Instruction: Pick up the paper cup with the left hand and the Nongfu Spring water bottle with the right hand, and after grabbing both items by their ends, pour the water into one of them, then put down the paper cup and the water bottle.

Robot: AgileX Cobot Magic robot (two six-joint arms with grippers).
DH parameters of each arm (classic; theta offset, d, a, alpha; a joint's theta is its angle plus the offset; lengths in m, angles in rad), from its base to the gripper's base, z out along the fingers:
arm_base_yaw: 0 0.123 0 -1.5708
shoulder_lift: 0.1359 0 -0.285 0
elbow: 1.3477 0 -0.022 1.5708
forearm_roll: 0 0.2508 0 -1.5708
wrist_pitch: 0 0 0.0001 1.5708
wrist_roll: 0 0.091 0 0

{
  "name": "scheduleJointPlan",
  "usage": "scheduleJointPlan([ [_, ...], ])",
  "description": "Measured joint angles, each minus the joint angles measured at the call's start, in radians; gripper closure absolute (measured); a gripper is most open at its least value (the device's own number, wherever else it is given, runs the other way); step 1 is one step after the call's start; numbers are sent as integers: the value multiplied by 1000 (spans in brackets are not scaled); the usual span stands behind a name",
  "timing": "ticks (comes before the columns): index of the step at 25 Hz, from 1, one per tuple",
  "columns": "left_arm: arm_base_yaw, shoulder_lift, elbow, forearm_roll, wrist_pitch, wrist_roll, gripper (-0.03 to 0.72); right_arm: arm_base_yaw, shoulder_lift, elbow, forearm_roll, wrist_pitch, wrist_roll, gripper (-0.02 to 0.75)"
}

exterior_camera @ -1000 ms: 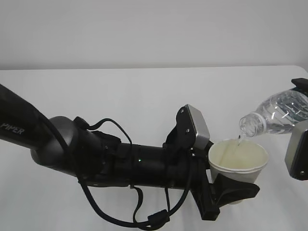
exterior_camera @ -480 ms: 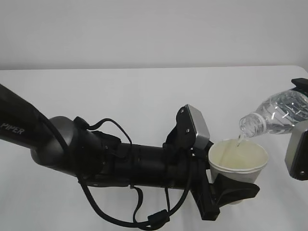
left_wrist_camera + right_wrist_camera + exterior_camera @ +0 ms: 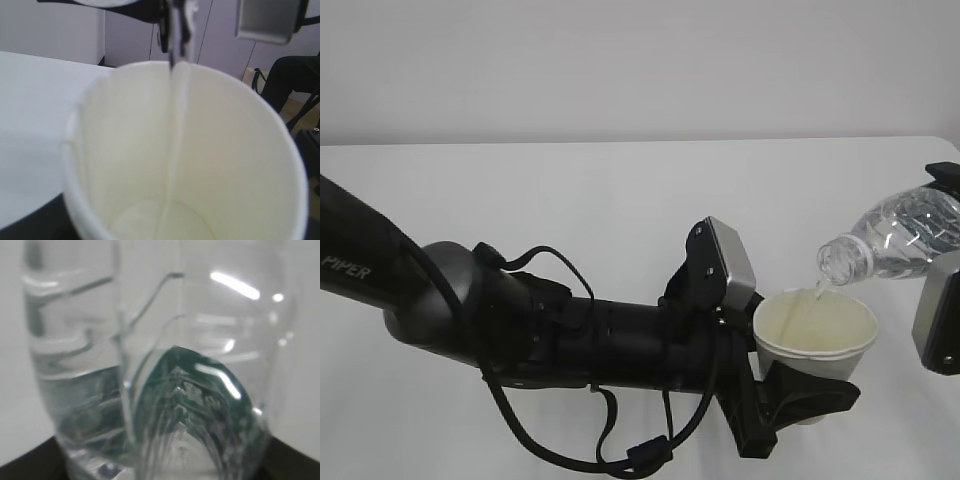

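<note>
My left gripper (image 3: 798, 388) is shut on the base of the white paper cup (image 3: 815, 335), held upright above the table. At the right edge, my right gripper (image 3: 948, 245) is shut on the bottom end of the Nongfu Spring water bottle (image 3: 895, 238). The bottle lies tilted with its open mouth just over the cup's far rim. A thin stream of water (image 3: 817, 292) falls from the mouth into the cup. The left wrist view looks down into the cup (image 3: 125, 150), where the stream (image 3: 177, 125) runs to a shallow pool at the bottom. The bottle (image 3: 165, 390) fills the right wrist view.
The white table (image 3: 570, 200) stretches behind and to the left of both arms. My left arm, bulky and black with cable loops (image 3: 520, 330), lies across the front of the exterior view. The right gripper's grey plate (image 3: 265, 20) shows above the cup.
</note>
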Motion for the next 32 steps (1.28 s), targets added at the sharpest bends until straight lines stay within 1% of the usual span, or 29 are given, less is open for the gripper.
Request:
scheduleJointPlan([
  [32,0,0,0,4,0,0,234,0,0,0,0,-3,-14,284],
])
